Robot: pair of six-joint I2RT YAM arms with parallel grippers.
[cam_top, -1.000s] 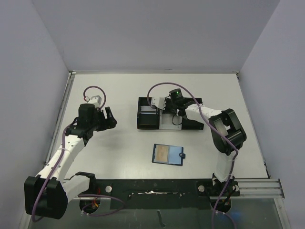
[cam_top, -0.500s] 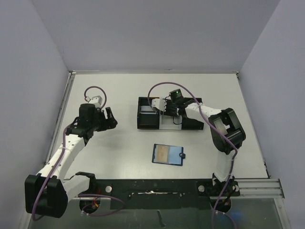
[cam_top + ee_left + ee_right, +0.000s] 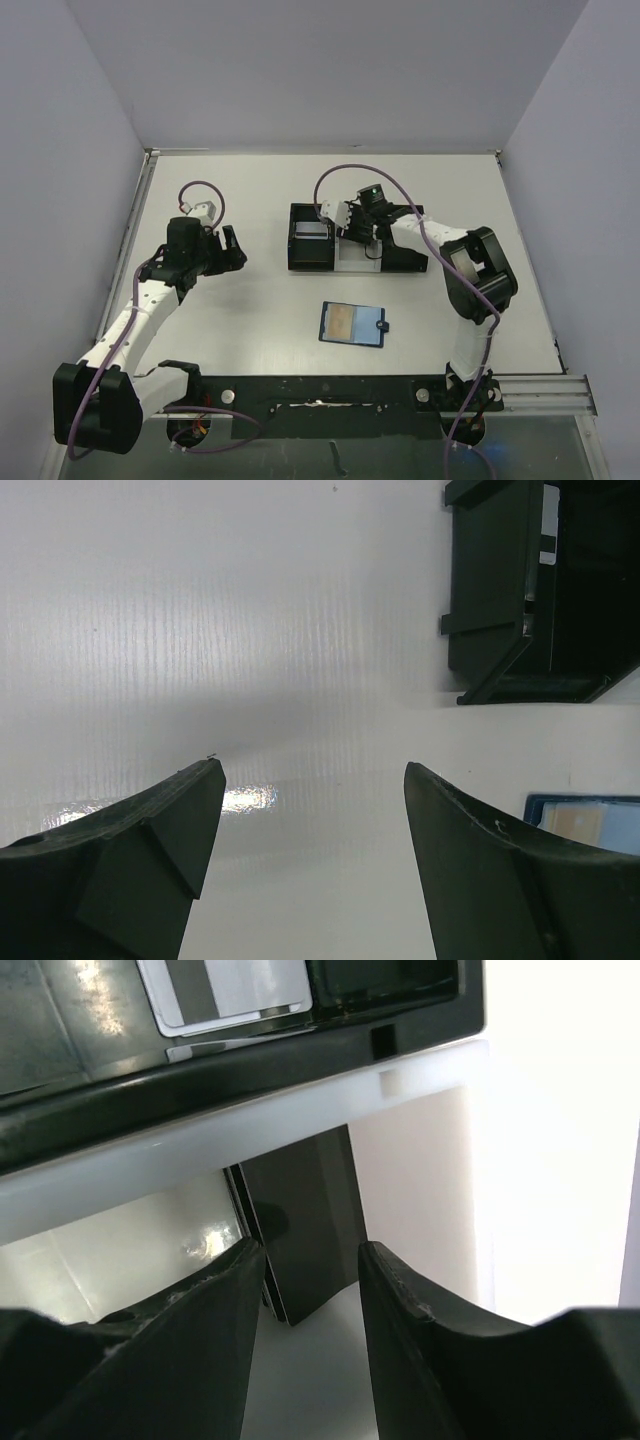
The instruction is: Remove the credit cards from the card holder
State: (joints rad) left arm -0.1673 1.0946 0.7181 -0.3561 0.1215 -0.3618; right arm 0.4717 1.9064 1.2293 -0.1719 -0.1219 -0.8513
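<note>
The card holder (image 3: 352, 324), a dark blue wallet, lies spread open on the table with a tan credit card (image 3: 343, 321) showing in it. My right gripper (image 3: 347, 222) hangs open over the white tray (image 3: 352, 262). In the right wrist view its jaws (image 3: 312, 1250) stand apart above a dark credit card (image 3: 305, 1210) that lies loose in the white tray (image 3: 420, 1160). A silver-grey card (image 3: 225, 990) rests in the black box (image 3: 60, 1040) beyond. My left gripper (image 3: 237, 252) is open and empty over bare table (image 3: 312, 770); the wallet's corner (image 3: 585, 820) shows at its lower right.
Two black open-top boxes (image 3: 312, 240) (image 3: 403, 258) flank the white tray at the table's middle back. The left wrist view shows one box (image 3: 500, 590) with a card edge (image 3: 549, 525) inside. Purple walls enclose the table on three sides.
The right gripper's jaws went from shut to open, letting the dark card go into the white tray. The left arm has barely moved.
</note>
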